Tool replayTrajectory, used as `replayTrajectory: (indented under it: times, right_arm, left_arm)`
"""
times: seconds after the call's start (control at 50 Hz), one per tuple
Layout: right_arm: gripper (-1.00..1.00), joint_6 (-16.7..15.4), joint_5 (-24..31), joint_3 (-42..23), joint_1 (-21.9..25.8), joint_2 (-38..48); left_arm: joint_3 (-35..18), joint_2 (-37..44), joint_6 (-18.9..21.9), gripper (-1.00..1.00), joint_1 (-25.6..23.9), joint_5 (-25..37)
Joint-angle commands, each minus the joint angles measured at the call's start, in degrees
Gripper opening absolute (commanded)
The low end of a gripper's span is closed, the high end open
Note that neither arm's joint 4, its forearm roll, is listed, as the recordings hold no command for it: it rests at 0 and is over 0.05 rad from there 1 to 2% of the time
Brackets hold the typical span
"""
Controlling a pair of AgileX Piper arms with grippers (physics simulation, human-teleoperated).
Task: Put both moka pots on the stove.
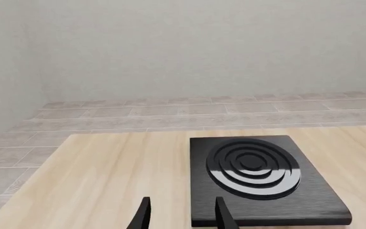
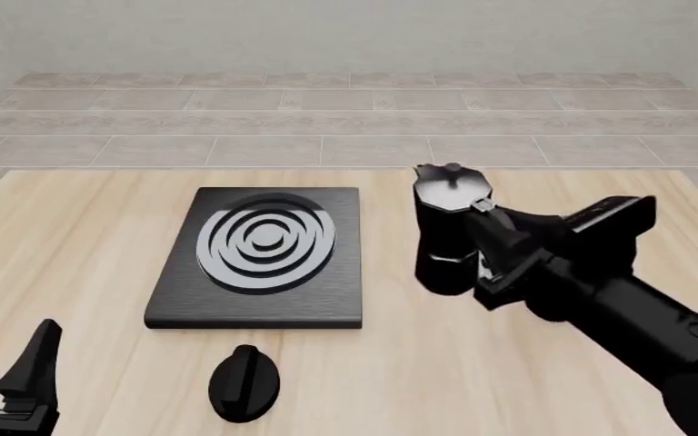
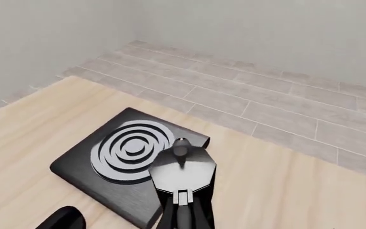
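One moka pot [image 2: 446,227], black with a silvery lid and top knob, is in view just right of the stove [image 2: 339,295]. It looks raised off the wooden table. My right gripper [image 2: 490,250] is shut on its side handle. In the right wrist view the pot [image 3: 183,167] hangs beside the stove's [image 3: 75,167] right edge. The stove is a flat black slab with a silvery ring burner and nothing on it. My left gripper [image 2: 4,368] stands open and empty at the near left of the table, its gap [image 1: 183,219] facing the stove [image 1: 316,202].
A black oval knob [image 2: 244,383] lies on the table in front of the stove and shows again in the right wrist view [image 3: 59,220]. Beyond the table's far edge is a tiled floor [image 2: 349,118] and a pale wall.
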Motion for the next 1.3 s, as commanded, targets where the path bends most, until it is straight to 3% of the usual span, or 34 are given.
replayTrajectory:
  times: [0.02, 0.34, 0.86, 1.3]
  right_arm:
    - [-1.00, -1.78, -5.02, -1.78, 0.61, -0.39]
    - [-1.00, -3.25, -11.92, -4.63, 3.75, 6.03]
    - [-1.00, -2.43, -22.54, -9.21, 9.12, 16.74]
    - [-1.00, -2.78, -29.77, -17.21, 14.34, 29.01]
  left_arm:
    - [0.01, 0.06, 0.08, 1.00, -0.04, 0.02]
    - [-0.17, -0.47, 0.12, 1.00, 0.10, 0.47]
    - [-0.13, -0.62, 0.07, 1.00, 0.08, 0.45]
    - [-0.22, -0.43, 0.10, 1.00, -0.08, 0.56]
